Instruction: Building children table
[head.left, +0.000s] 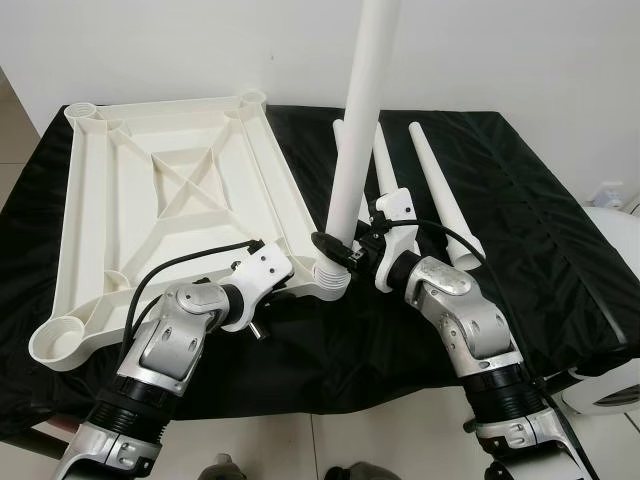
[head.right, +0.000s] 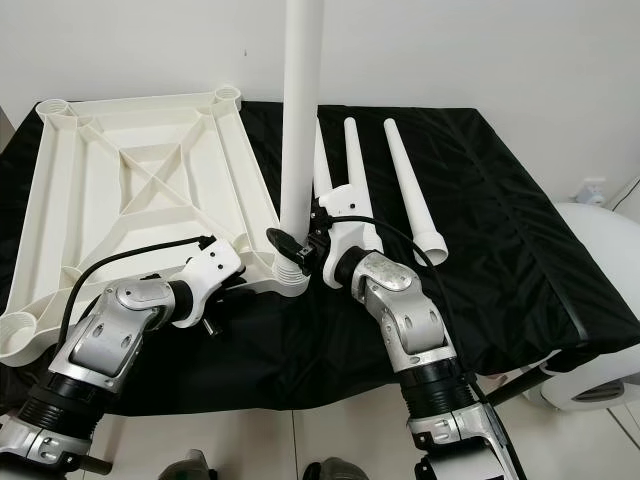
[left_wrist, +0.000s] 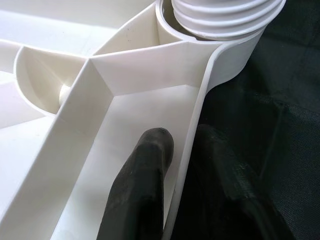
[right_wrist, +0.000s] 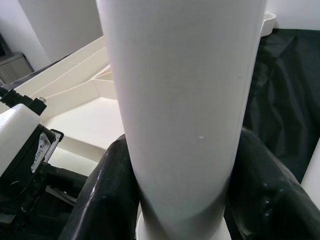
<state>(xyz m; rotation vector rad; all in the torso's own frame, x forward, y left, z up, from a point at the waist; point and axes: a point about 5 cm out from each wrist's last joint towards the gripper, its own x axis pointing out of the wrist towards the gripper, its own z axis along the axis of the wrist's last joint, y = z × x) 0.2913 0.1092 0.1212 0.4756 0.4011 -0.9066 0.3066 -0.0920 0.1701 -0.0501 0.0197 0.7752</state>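
Two grippers: both at the near corner of the overturned tabletop, which lies ribbed side up on the black-draped table.
Left gripper: pinching the tabletop's rim wall, one finger inside the tray, the other outside over the black cloth.
Right gripper: fingers pressed against either side of the upright leg, low on its shaft.
Upright leg: white tube, standing vertically with its ridged end seated in the corner socket, directly ahead of the left gripper and just below the right gripper.
Spare legs: three loose tapered legs; one lies flat on the cloth beyond the right gripper, the others lie nearer, partly behind that gripper.
Other sockets: one empty socket sits well apart from the left gripper, on its outer side.
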